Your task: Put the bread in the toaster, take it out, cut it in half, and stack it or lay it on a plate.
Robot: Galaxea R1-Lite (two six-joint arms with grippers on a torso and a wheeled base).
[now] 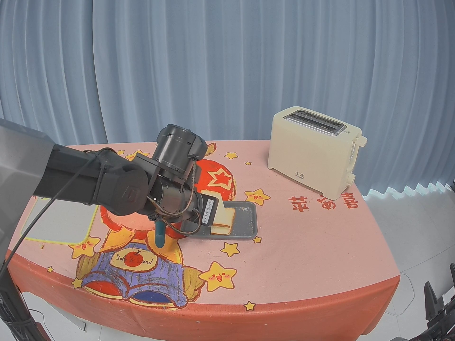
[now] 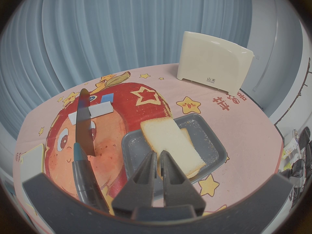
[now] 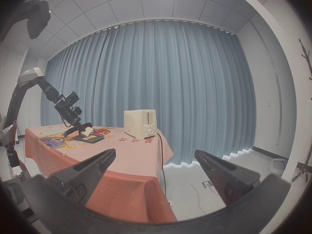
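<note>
Left of the grey tray [image 2: 213, 140] lies a knife [image 2: 84, 121], just beside it. The left gripper [image 2: 157, 158] has its jaws pinched on the near edge of a tilted bread slice [image 2: 169, 138], which rests over a second piece [image 2: 187, 134] in the tray. The toaster [image 1: 310, 152] stands far right, and the right gripper [image 3: 154, 152] hangs off the table [image 1: 303, 252], jaws wide apart.
</note>
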